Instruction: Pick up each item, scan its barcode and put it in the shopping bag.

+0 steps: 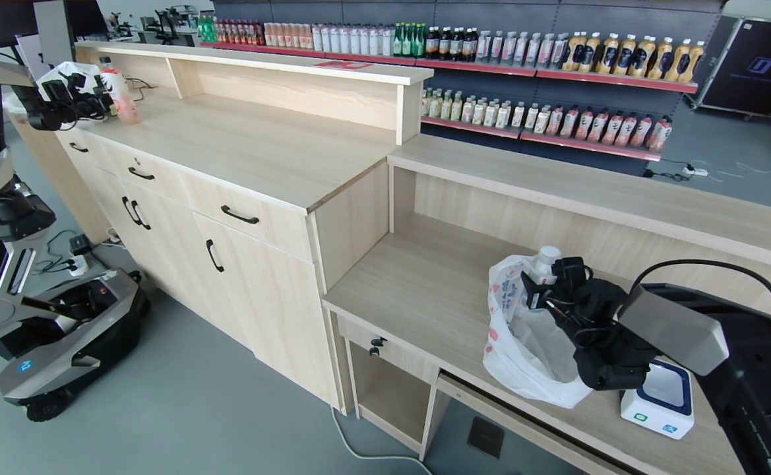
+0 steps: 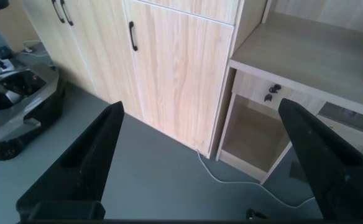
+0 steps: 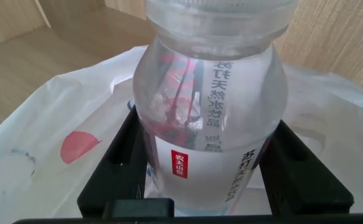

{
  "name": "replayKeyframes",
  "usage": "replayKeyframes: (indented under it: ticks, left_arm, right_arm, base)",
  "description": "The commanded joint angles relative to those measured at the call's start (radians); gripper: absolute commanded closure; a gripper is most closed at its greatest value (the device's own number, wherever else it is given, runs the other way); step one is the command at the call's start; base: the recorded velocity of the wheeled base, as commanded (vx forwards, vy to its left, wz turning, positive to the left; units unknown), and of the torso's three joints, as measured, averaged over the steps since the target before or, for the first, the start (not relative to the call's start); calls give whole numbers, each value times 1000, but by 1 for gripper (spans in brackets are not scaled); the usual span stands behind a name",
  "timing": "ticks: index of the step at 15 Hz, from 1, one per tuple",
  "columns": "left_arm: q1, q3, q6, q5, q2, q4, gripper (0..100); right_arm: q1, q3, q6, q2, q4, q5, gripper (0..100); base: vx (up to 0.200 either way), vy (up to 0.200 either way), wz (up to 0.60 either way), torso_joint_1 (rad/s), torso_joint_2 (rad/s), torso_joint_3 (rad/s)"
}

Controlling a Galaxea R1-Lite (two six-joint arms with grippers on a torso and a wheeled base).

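Note that the right gripper (image 1: 553,290) pinches a clear plastic bottle (image 1: 545,258): its two black fingers (image 3: 114,171) press on opposite sides of the bottle's body, and the white cap stands above them. The white shopping bag (image 1: 524,359) lies directly beneath and around the fingers, mouth open toward them, and the bottle's lower end sits at that mouth. Treat this item as being in its last step, with only lowering and release left. You cannot confirm from these views that its barcode has been read, what the bag already holds, or how many items are left to handle. The barcode scanner (image 1: 659,402) sits behind the fingers, beside the wrist and near the front edge of the desk (image 1: 418,284). Beyond the fingers the desk's back panel (image 1: 556,227) rises, so forward travel is limited. The bare desk top to the fingers' left offers the most open room. The bag film lies close against the fingers on both sides, so expect it to catch if you withdraw sideways; upward is the clearer exit. The left gripper (image 2: 197,168) has its fingers (image 2: 76,165) spread wide with nothing between them. They point at the grey floor (image 2: 169,168) in front of a cupboard door (image 2: 175,62), well apart from the bag.
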Motion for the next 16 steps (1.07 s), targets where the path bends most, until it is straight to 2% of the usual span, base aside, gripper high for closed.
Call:
replayKeyframes:
  ticks: [1,4,5,8,11,14,16]
  left_arm:
    - [0,0,0,0,0,0,0]
    - [0,0,0,0,0,0,0]
    - [0,0,0,0,0,0,0]
    - [0,0,0,0,0,0,0]
    - [0,0,0,0,0,0,0]
    - [0,0,0,0,0,0,0]
    - [0,0,0,0,0,0,0]
  right_arm:
    - [-2,-2,-3,22,3,0,100]
    - [-2,1,-3,31,3,0,100]
    - [-2,0,-4,29,6,0,0]
    - [0,4,-1,-20,20,0,0]
    - [6,82,3,-221,109,0,0]
    - [0,392,-9,-563,217,3,0]
    - [-45,584,-72,-785,298,20,0]
  base:
    - [0,0,0,0,0,0]
    - [0,0,0,0,0,0]
    - [0,0,0,0,0,0]
    - [0,0,0,0,0,0]
    - [0,0,0,0,0,0]
    - [0,0,0,0,0,0]
    - [0,0,0,0,0,0]
